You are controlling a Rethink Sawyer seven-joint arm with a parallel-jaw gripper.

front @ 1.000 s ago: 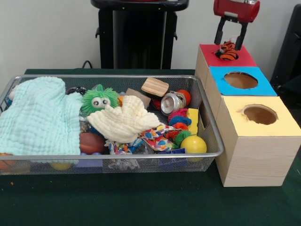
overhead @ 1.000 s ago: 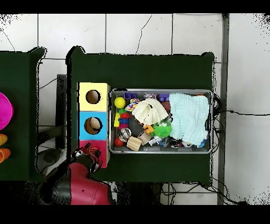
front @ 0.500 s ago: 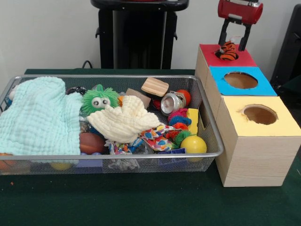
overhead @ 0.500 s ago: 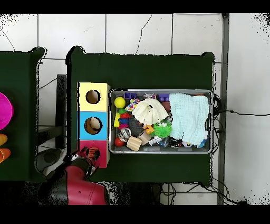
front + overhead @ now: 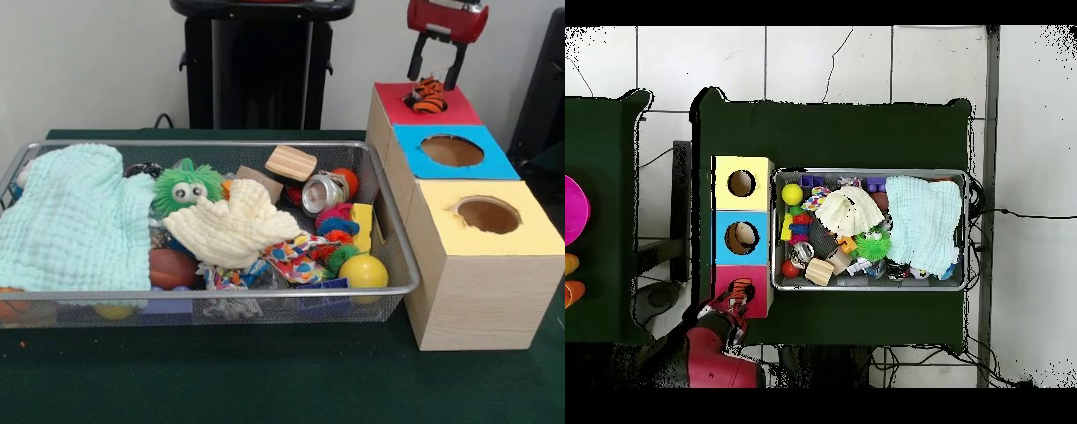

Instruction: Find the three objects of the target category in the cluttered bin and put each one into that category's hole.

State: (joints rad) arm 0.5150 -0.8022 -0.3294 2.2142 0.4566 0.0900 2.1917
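An orange and black striped toy sits in the round hole of the red-topped box, half sunk into it. My gripper hangs open just above it, one black finger on each side of the toy's top, holding nothing. From overhead the striped toy shows in the red box, with my gripper's fingers over that box. The wire bin holds a pile of mixed toys and cloths.
A blue-topped box and a yellow-topped box stand in line with the red one, right of the bin. The bin holds a pale blue cloth, cream cloth, green fuzzy toy, wooden block, silver can and yellow ball.
The gripper has shifted a little above the striped toy, which stays in the red box's hole. Overhead, the arm has drawn back toward the picture's bottom.
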